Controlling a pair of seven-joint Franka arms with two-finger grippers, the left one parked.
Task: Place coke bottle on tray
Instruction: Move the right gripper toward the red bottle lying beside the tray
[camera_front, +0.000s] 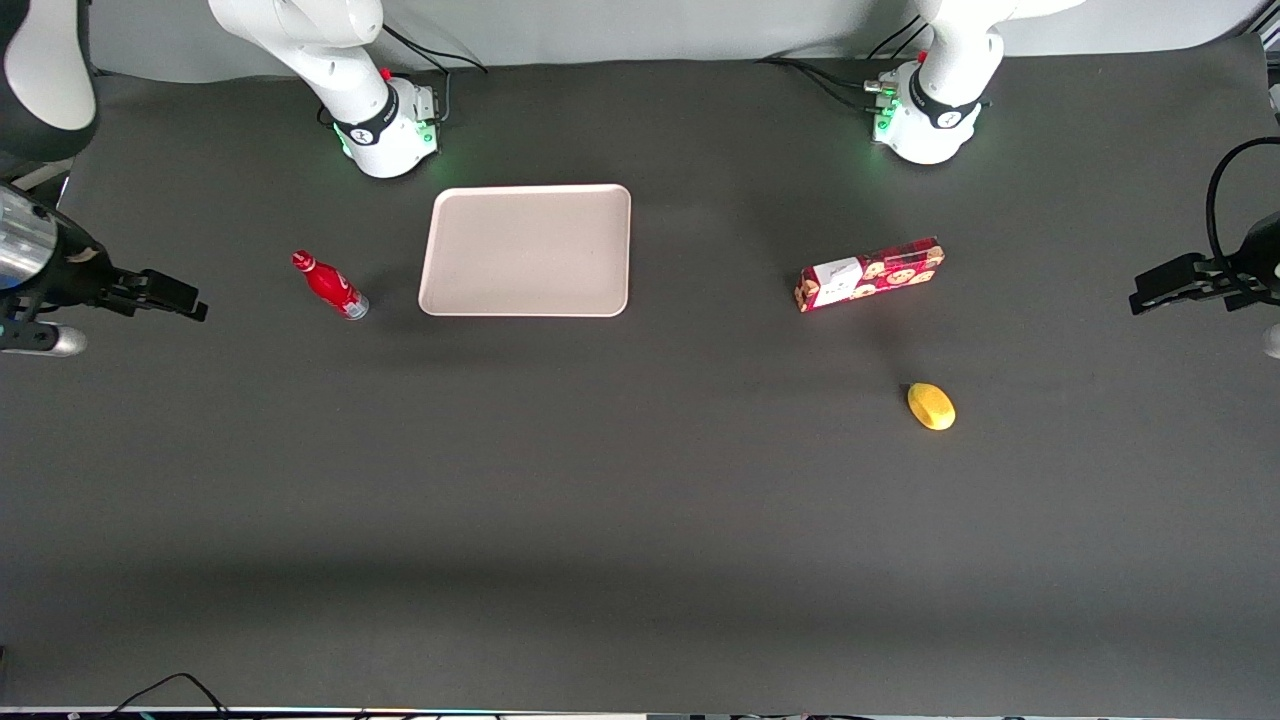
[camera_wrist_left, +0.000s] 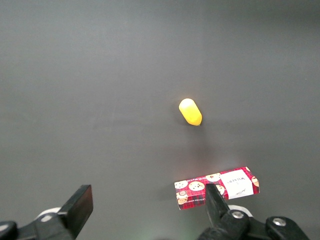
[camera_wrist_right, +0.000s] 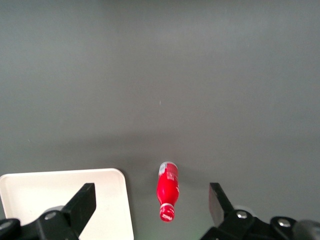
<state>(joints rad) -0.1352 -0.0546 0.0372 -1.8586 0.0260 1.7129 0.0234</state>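
Note:
The coke bottle (camera_front: 331, 285), small and red with a red cap and silvery base, rests on the dark table beside the tray (camera_front: 527, 250), toward the working arm's end. It seems to lie on its side. The tray is large, flat, beige-pink and bears nothing. My right gripper (camera_front: 190, 300) hovers above the table farther toward the working arm's end, apart from the bottle. In the right wrist view the gripper (camera_wrist_right: 151, 202) is open and empty. The bottle (camera_wrist_right: 167, 190) shows between its fingers (camera_wrist_right: 82, 202) but well below them, beside a tray corner (camera_wrist_right: 65, 200).
A flat red snack box (camera_front: 870, 273) and a yellow lemon-like fruit (camera_front: 931, 406) lie toward the parked arm's end; both also show in the left wrist view, box (camera_wrist_left: 217, 186) and fruit (camera_wrist_left: 190, 111). The working arm's base (camera_front: 385, 125) stands farther back than the tray.

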